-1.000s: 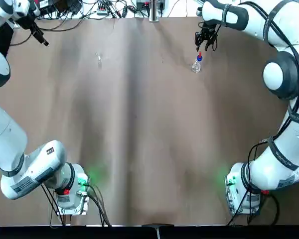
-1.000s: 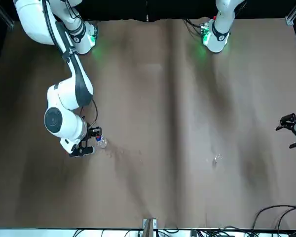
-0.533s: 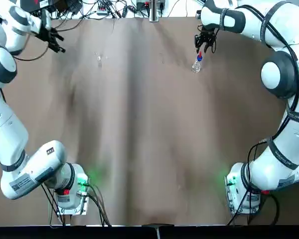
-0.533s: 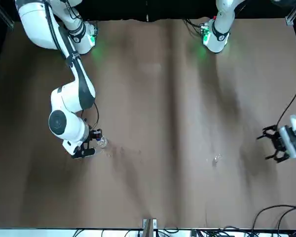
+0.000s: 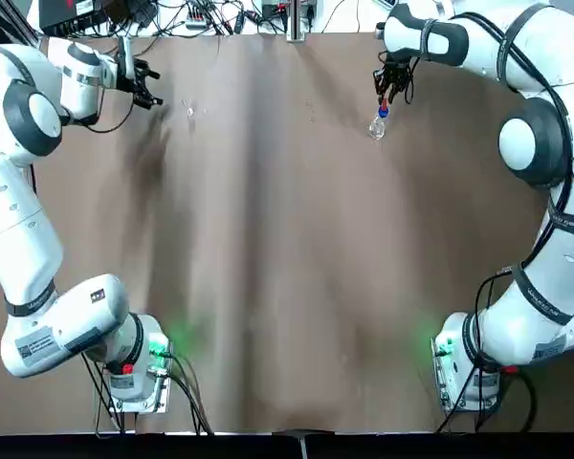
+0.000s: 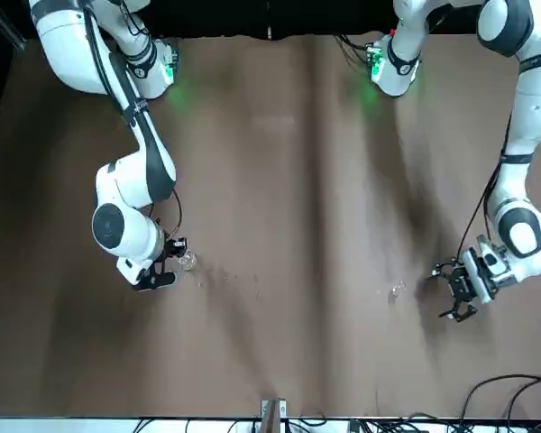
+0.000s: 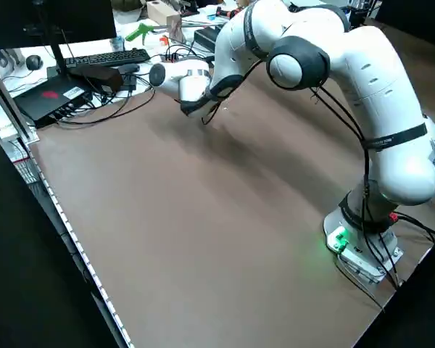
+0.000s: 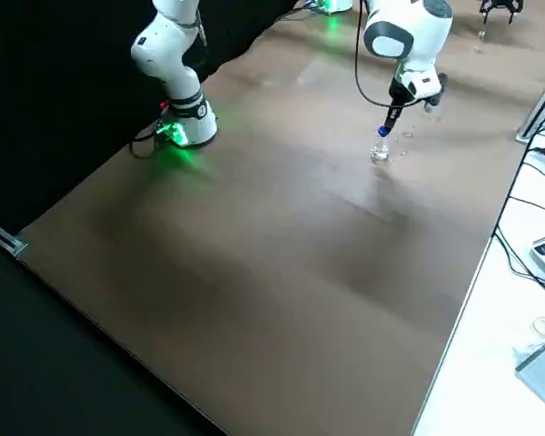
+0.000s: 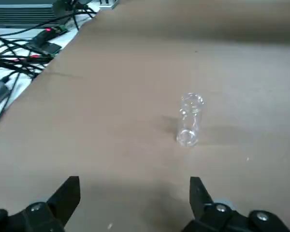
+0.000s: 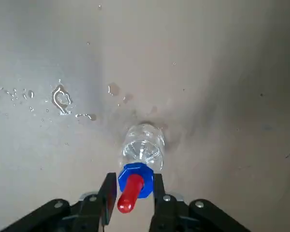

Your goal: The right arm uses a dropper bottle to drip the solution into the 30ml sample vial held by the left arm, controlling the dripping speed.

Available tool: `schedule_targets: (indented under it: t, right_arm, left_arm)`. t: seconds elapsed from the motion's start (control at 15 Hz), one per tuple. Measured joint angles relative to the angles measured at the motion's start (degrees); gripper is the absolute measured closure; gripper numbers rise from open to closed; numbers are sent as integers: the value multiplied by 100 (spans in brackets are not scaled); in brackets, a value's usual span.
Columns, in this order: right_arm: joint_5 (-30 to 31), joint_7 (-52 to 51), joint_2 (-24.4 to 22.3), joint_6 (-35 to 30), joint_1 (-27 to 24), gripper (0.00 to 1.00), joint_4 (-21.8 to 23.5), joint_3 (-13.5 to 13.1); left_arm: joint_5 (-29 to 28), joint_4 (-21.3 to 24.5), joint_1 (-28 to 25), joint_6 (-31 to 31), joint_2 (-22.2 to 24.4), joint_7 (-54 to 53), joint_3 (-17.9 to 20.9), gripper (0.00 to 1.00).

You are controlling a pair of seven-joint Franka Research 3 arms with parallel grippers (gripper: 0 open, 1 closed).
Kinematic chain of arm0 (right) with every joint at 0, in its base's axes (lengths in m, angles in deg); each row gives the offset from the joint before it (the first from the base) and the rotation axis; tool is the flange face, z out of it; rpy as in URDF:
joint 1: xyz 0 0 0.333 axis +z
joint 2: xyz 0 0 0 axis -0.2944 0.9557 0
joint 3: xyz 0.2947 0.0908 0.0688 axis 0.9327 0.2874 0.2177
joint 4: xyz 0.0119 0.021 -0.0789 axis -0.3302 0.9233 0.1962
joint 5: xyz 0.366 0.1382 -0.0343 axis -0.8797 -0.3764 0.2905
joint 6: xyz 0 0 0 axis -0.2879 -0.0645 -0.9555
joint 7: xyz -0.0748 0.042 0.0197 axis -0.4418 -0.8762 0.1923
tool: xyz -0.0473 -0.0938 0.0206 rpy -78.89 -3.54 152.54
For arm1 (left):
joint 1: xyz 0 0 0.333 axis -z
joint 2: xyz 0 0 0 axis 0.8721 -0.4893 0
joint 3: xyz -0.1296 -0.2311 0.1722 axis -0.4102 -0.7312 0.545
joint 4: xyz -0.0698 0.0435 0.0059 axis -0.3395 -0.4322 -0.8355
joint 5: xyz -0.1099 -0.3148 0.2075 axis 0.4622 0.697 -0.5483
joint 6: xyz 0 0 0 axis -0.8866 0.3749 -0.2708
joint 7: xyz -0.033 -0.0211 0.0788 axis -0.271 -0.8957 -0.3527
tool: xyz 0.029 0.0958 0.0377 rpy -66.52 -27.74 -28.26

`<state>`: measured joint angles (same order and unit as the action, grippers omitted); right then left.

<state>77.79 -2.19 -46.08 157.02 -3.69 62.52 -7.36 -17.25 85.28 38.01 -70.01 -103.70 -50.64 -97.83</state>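
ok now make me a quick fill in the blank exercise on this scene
1. The bottle has a ____ collar.
2. Its dropper top is ____.
3. The bottle is between the fingers of the ____ gripper.
4. The fingers of the left gripper are ____.

Missing words: blue; red; right; open

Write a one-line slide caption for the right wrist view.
Right claw around the blue-collared, red-topped dropper bottle, beside scattered droplets on the table.
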Motion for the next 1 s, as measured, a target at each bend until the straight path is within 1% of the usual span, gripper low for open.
schedule_targets:
  t: [0.07, 0.2, 0.33, 0.4, 0.53, 1.0]
  right_arm:
    - [0, 0, 5, 5, 1, 63, 0, 0]
    - [1, 0, 7, 10, 1, 67, 0, 0]
    - [1, 0, 7, 9, 2, 66, -1, 0]
    - [1, 0, 7, 8, 2, 66, -1, 0]
    - [1, 0, 7, -2, 2, 66, -1, 0]
    - [1, 0, 6, -82, 2, 67, -31, 1]
  left_arm:
    - [76, -7, 52, 0, -70, -5, -1, 0]
    - [400, -27, 112, -1, -190, -29, -1, 0]
    - [703, -29, 164, -1, -259, -75, -3, 0]
    - [766, -30, 192, -1, -286, -75, -3, 0]
    - [855, -30, 230, -1, -337, -75, -3, 0]
    - [864, -30, 509, 1, -380, -75, -14, 0]
